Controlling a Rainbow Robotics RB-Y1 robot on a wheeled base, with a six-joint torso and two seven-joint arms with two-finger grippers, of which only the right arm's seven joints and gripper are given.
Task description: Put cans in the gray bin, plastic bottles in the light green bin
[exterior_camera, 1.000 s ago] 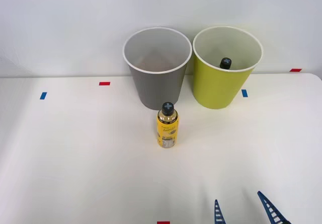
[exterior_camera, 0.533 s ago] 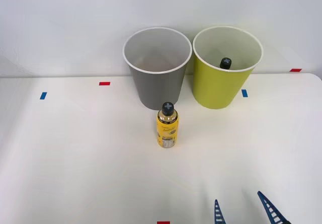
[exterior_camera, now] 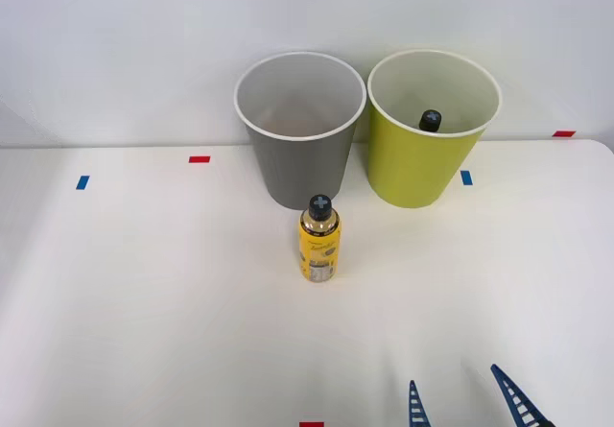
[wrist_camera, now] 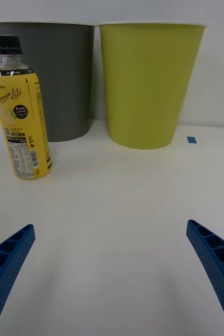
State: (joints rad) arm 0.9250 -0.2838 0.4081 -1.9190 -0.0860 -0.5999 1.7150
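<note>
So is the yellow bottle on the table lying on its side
No, the yellow bottle stands upright on the table, cap up.

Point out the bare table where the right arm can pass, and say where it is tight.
Bare table lies wide on the left of the yellow bottle, and between it and the open right gripper. It is tight behind the bottle, near the gray bin and light green bin.

Likely a robotics test lab: bare white table (exterior_camera: 144, 302) with red and blue tape markers (exterior_camera: 199, 159), plain white wall (exterior_camera: 115, 43).
</note>
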